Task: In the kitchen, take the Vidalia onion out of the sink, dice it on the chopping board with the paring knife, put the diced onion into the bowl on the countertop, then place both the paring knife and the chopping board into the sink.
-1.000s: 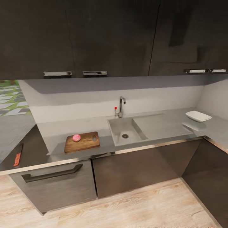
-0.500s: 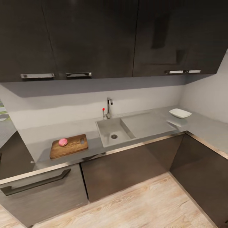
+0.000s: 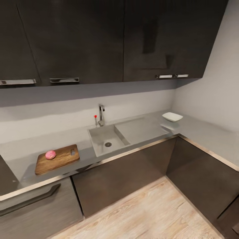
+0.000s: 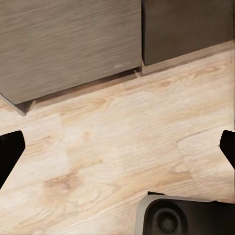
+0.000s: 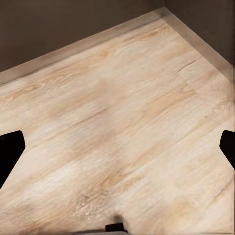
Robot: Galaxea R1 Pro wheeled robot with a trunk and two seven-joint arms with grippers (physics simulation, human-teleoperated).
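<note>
The sink [image 3: 107,141] is set into the grey countertop [image 3: 139,131] of the kitchen, its basin bare down to the round drain, with a chrome tap [image 3: 101,114] and a small red knob standing at its back edge against the backsplash. Well to the left of the sink lies the chopping board [image 3: 57,159], flat on the counter with its handle slot at the end nearer the sink, and the Vidalia onion [image 3: 50,154], a pinkish round thing, sits on the board toward the end away from the sink. Well to the right of the sink, beyond the flat draining area and near the corner where the counter turns, rests the white bowl [image 3: 172,117]. Dark upper cabinets [image 3: 83,39] hang above the sink and grey lower cabinets [image 3: 126,176] stand below it, down to the light wood floor [image 3: 146,215]. The left gripper [image 4: 117,152] hangs over that floor near the foot of a lower cabinet, its two dark fingertips [image 4: 10,149] far apart with nothing between them; the right gripper [image 5: 117,152] is likewise spread wide over bare floorboards, holding nothing
</note>
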